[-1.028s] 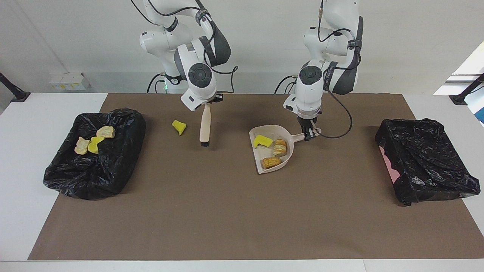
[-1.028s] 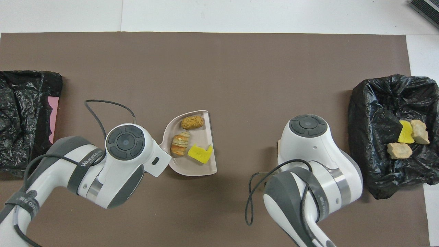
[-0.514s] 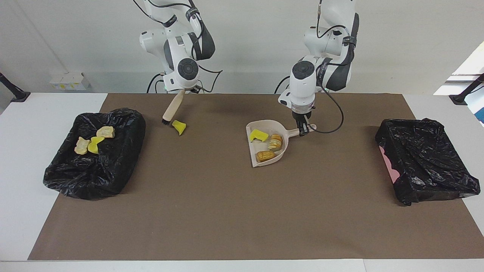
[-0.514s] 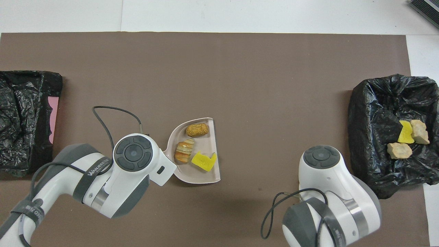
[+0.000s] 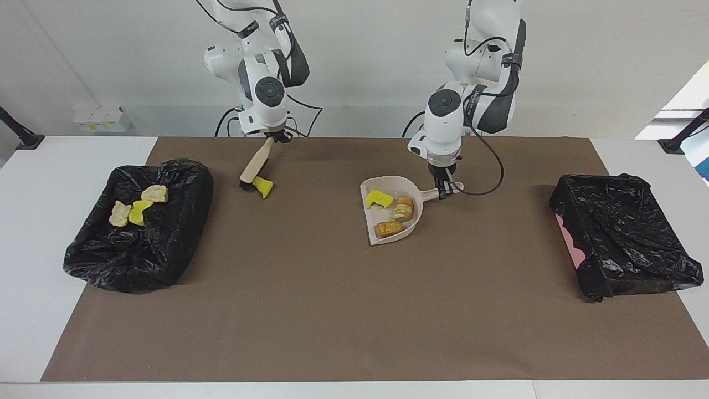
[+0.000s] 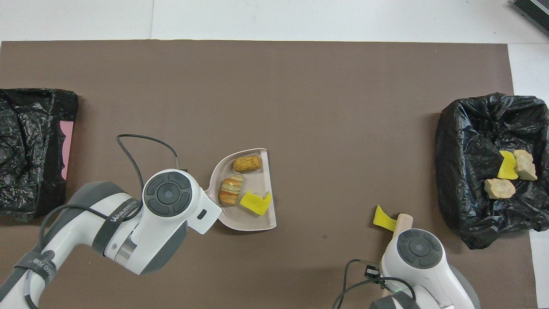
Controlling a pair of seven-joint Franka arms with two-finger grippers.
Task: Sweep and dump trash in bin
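Observation:
My right gripper (image 5: 274, 137) is shut on the wooden handle of a brush (image 5: 257, 162). Its dark bristles rest on the mat against a loose yellow wedge of trash (image 5: 262, 187), on the wedge's side toward the right arm's end. The wedge also shows in the overhead view (image 6: 384, 219). My left gripper (image 5: 445, 191) is shut on the handle of a beige dustpan (image 5: 412, 226) lying on the mat. The pan holds a yellow sponge piece (image 5: 379, 198) and two bread-like pieces (image 5: 403, 209). A black-bagged bin (image 5: 166, 244) at the right arm's end holds three trash pieces (image 5: 133, 210).
A second black-bagged bin (image 5: 620, 233), showing a pink edge, stands at the left arm's end and holds no trash that I can see. A brown mat (image 5: 332, 310) covers the table between the bins. The left arm's cable (image 6: 141, 141) loops over the mat beside the dustpan.
My right arm drew back toward the robots and swung the brush from between wedge and dustpan to the wedge's bin side. The left arm pulled the dustpan slightly nearer the robots, then held still.

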